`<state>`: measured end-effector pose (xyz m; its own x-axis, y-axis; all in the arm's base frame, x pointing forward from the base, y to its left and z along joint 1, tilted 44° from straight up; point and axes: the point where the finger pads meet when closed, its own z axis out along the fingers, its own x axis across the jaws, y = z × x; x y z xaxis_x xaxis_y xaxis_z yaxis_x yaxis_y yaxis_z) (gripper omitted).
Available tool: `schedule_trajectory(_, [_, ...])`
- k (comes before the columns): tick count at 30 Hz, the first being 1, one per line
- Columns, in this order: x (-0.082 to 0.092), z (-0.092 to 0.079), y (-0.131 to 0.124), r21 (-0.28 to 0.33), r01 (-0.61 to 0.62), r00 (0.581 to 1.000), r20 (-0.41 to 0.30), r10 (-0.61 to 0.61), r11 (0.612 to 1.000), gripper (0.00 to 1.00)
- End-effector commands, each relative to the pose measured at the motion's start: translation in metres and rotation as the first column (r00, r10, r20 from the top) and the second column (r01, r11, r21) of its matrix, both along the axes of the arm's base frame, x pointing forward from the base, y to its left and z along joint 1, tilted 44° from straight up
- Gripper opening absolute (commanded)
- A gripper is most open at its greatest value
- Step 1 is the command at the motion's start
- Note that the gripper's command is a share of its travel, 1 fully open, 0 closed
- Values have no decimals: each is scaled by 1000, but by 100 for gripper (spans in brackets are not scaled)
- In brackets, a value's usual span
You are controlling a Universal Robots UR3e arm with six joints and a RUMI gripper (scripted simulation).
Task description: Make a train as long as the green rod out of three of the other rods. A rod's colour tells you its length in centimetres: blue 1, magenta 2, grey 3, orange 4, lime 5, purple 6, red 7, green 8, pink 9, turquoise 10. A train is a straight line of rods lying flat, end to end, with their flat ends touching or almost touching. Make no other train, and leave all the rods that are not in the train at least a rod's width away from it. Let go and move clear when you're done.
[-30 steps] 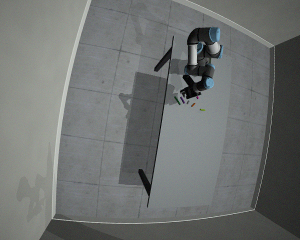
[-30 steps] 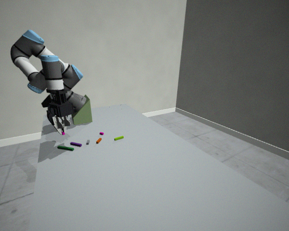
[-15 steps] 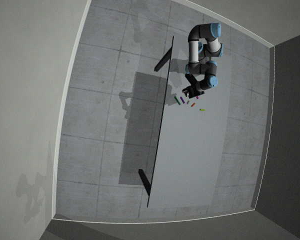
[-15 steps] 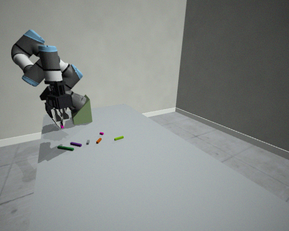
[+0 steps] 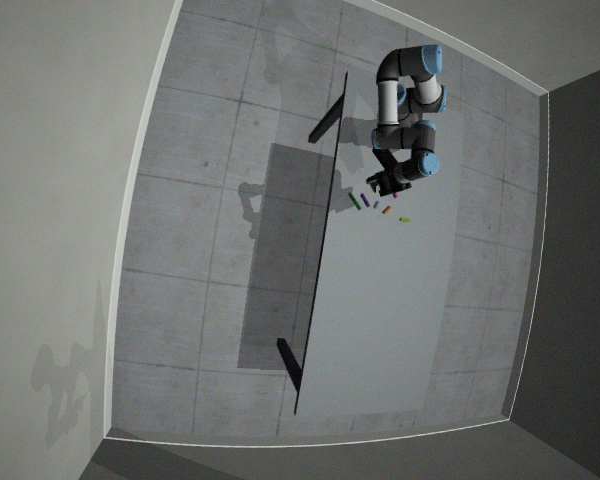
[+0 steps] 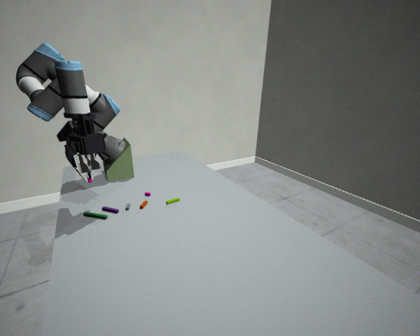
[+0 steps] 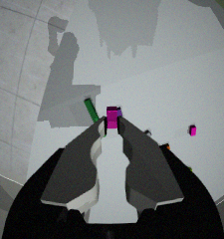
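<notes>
The gripper (image 6: 88, 176) is clamped on a magenta rod (image 6: 89, 179), which shows as a short magenta block pinched at the very tips of the 2 fingers in the wrist view and hangs above the table (image 6: 239, 274), clear of its surface, near the far left corner. Just right of the gripper stands the arm's green wedge-shaped base (image 6: 121, 164). On the table nearer than the gripper lie 5 more rods, all flat and apart from each other: the green rod (image 6: 95, 215) farthest left and nearest, the purple rod (image 6: 110, 209) just right of it, then the small grey rod (image 6: 127, 206), the orange rod (image 6: 143, 204), and the lime rod (image 6: 172, 200) farthest right. A second magenta rod (image 6: 148, 194) lies a little beyond the orange one. None of the rods on the table touches another end to end. The arm (image 6: 71, 90) folds back above the gripper with its blue-capped joints raised.
</notes>
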<state>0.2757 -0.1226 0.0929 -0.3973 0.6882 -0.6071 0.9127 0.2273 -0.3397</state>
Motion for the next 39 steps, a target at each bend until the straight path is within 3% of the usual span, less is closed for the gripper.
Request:
schedule_trajectory(1, [-2,1,1,0,7,1000,-8,-7,1000,0])
schedule_trajectory(9, [-1,-1,2,2,5,1000,-9,-5,1000,0])
schedule_trajectory(17, [9,-13,15,11,-9,1000,-20,10,1000,0])
schedule_trajectory(27, [35,-67,72,32,-64,995,-69,66,997,0])
schedule_trajectory(31, [38,-88,93,34,-83,992,-88,85,996,0])
schedule_trajectory(33, [38,-88,93,34,-83,992,-88,85,996,0])
schedule_trajectory(39, [39,-122,125,32,-109,987,-117,112,993,0])
